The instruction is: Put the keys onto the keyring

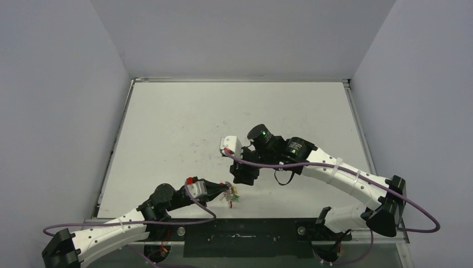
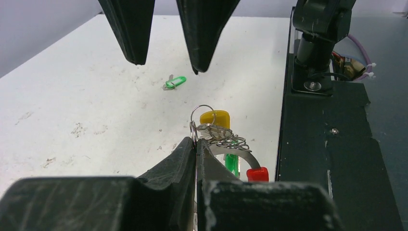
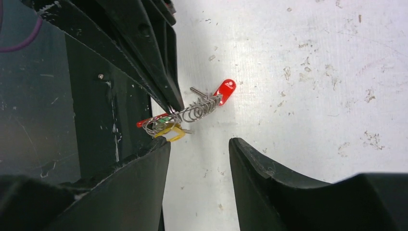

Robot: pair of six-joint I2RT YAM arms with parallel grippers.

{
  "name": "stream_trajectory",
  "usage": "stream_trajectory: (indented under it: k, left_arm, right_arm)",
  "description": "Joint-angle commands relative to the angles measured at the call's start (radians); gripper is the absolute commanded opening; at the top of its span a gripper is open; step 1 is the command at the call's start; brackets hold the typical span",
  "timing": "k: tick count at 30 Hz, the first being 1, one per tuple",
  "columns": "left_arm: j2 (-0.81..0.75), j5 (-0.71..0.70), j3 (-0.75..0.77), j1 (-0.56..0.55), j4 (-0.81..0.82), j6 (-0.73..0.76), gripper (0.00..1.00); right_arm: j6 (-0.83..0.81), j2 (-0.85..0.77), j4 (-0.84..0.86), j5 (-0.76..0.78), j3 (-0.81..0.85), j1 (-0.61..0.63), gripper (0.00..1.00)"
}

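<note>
The left arm's fingers (image 2: 178,159) are pressed together, clamped on a wire loop of the keyring (image 2: 226,139), which is held well above the white counter (image 1: 223,111) at its near edge, low and centre in the overhead view. Hanging with the coil are a yellow key (image 2: 215,118) and a green key (image 2: 232,163), the latter partly hidden behind the wire. A red plastic piece (image 3: 224,90) sits at the coil's upper-right end in the right wrist view. The right arm's fingers (image 3: 269,187) stand apart with nothing between them. They are close to the ring but not touching it. In the right wrist view, the clamping fingers come in from the upper left and cover the ring's left end. A second, loose green key (image 2: 174,82) lies flat on the counter, upper centre in the left wrist view, beyond the ring and apart from it. The black mounting strip (image 2: 327,144) borders the counter immediately beside the ring. A purple cable (image 1: 268,164) runs along the right arm.
</note>
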Motion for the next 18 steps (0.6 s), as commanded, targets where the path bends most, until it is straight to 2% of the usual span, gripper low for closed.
stream_trajectory:
  k: [1,7,10,14,18]
  left_arm:
    - [-0.041,-0.029,-0.022,-0.003,0.208,-0.048,0.0]
    - [-0.063,-0.039,-0.03,-0.003,0.206,-0.048,0.0]
    - [-0.062,-0.041,-0.029,-0.003,0.199,-0.047,0.0]
    - [-0.059,-0.037,-0.026,-0.004,0.193,-0.048,0.0]
    - [-0.064,-0.036,-0.019,-0.003,0.175,-0.045,0.0]
  right_arm:
    - [0.046,-0.048,0.109,-0.102,-0.039,-0.037,0.49]
    - [0.2,-0.069,0.214,-0.12,-0.096,-0.038,0.49]
    - [0.281,-0.081,0.274,-0.113,-0.124,-0.038,0.46]
    - [0.317,-0.079,0.297,-0.104,-0.134,-0.039,0.39]
    - [0.335,-0.068,0.296,-0.108,-0.131,-0.037,0.38]
